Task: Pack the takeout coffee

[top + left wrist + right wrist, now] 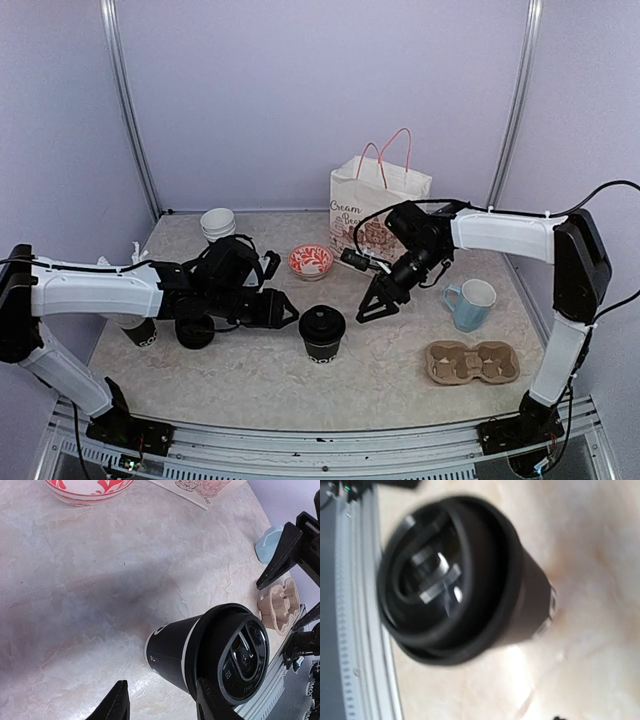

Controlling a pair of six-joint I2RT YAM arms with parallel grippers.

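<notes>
Tabletop [250,385]: bag [375,200] at rear, carrier [472,362] near-R. Lidded cup [322,335] upright at ctr, between both arms. L fingers [116,705] and R fingers [280,557] spread, holding nothing. I judge this the pre-grasp step. Next: close squarely on cup wall, below lid.

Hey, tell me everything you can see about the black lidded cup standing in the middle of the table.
The lidded cup is black paper, with white lettering near the base and a thin white edge under its black plastic lid, which is ridged with a sunken top. It stands upright on the marbled table, front of centre. The left gripper and right gripper flank it, both open; neither grips it.
</notes>
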